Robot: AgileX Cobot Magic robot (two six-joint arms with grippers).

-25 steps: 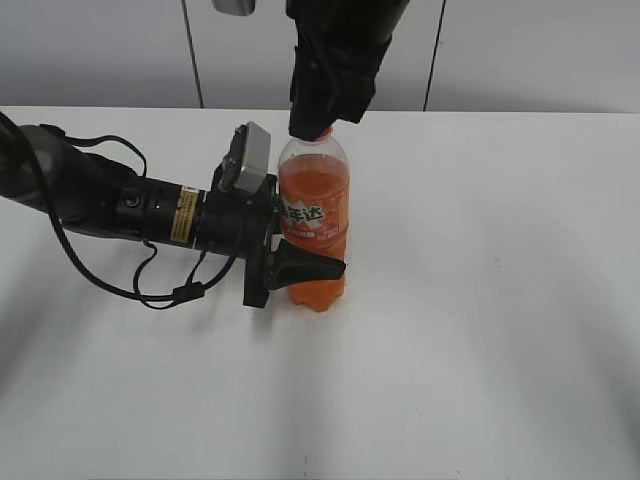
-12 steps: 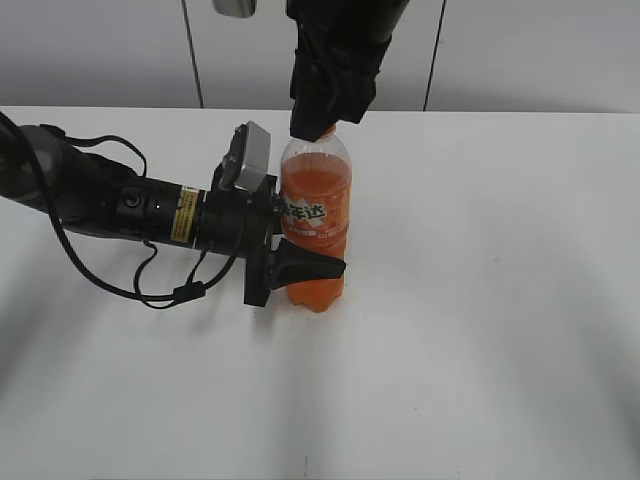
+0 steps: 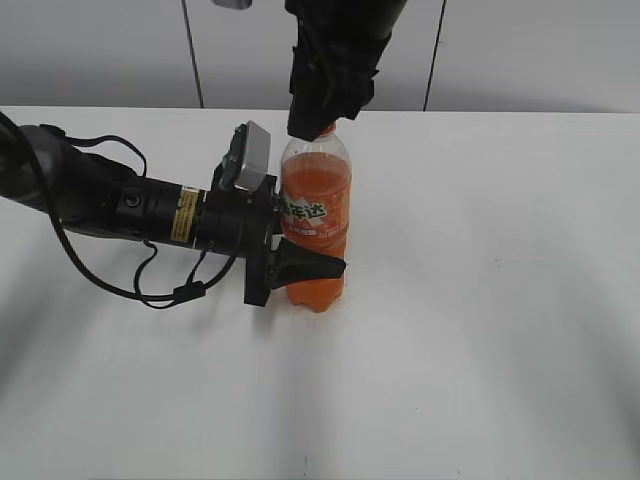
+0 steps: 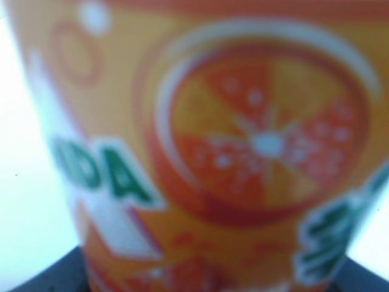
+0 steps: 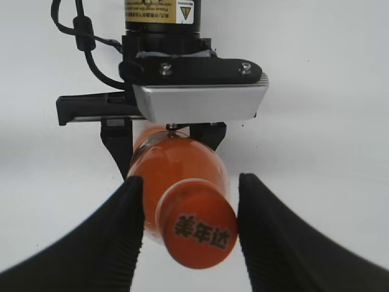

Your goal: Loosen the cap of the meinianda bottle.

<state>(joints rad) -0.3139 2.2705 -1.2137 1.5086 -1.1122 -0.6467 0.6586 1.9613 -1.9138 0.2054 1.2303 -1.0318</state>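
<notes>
From the left, the left gripper (image 3: 300,268) lies flat along the table (image 3: 480,300), clamped round the lower body of the meinianda bottle (image 3: 314,225), which stands upright. Above, the right gripper (image 5: 189,210) comes straight down the bottle's long axis; its fingers (image 5: 130,210) straddle the cap (image 5: 197,231), open with gaps either side, not gripping it.

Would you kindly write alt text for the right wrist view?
Two ribbed black fingers flank, with visible gaps, the small round orange screw cap of the clear plastic orange-soda bottle. Beyond, the other arm's black gripper clamps its body on a white table.
</notes>
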